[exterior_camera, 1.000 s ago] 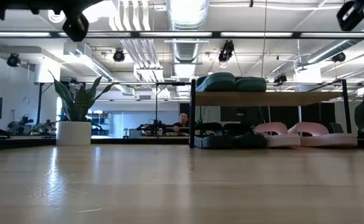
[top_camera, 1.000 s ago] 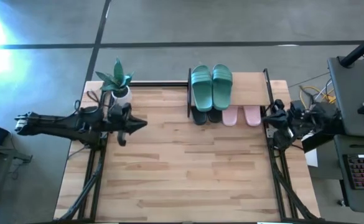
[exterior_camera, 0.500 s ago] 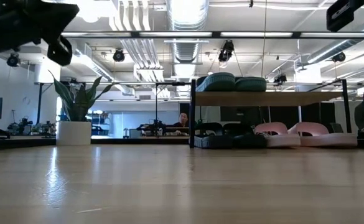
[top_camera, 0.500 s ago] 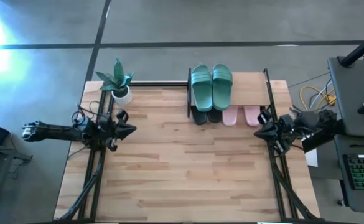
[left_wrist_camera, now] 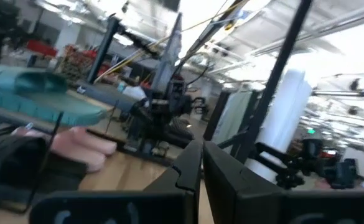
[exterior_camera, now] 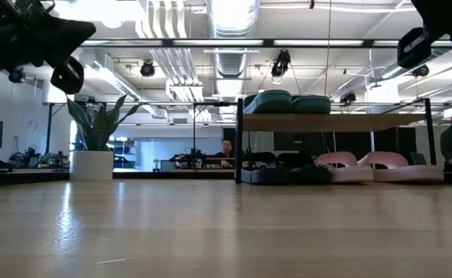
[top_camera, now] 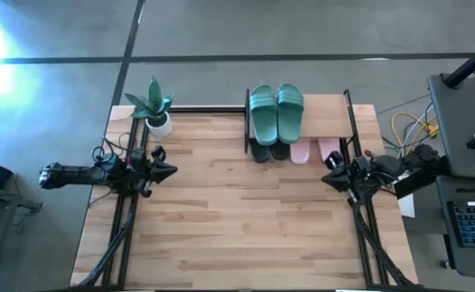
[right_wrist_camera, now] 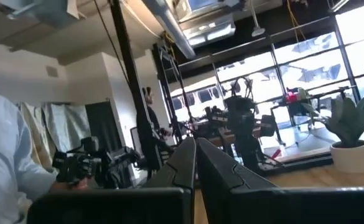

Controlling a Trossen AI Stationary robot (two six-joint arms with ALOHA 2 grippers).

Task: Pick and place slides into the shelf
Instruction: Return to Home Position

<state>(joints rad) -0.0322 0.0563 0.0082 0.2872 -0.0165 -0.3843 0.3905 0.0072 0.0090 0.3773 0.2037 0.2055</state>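
Note:
The shelf (top_camera: 347, 109) stands at the table's far edge. The teal-green pair (top_camera: 275, 113) lies on its upper board. The black pair (top_camera: 266, 151) and the pale pink pair (top_camera: 315, 151) lie below, heels sticking out toward the near side. In the low view the shelf (exterior_camera: 334, 123) carries the teal pair (exterior_camera: 289, 102) on top, black (exterior_camera: 283, 170) and pink (exterior_camera: 365, 166) slides underneath. My left gripper (top_camera: 170, 170) hovers shut over the table's left edge, holding nothing. My right gripper (top_camera: 328, 179) hovers shut at the right edge, near the shelf's near right post, holding nothing.
A potted plant (top_camera: 154, 109) in a white pot stands at the table's far left corner. The wide wooden tabletop (top_camera: 245, 219) stretches between the two arms. A desk with a keyboard (top_camera: 472, 223) is beyond the right edge. People show in the room behind.
My left arm has drawn back toward the table's left edge, its gripper ending just inside that edge. My right gripper has swung a little toward the table's middle and near side, beside the shelf's right post. The slides have stayed in place.

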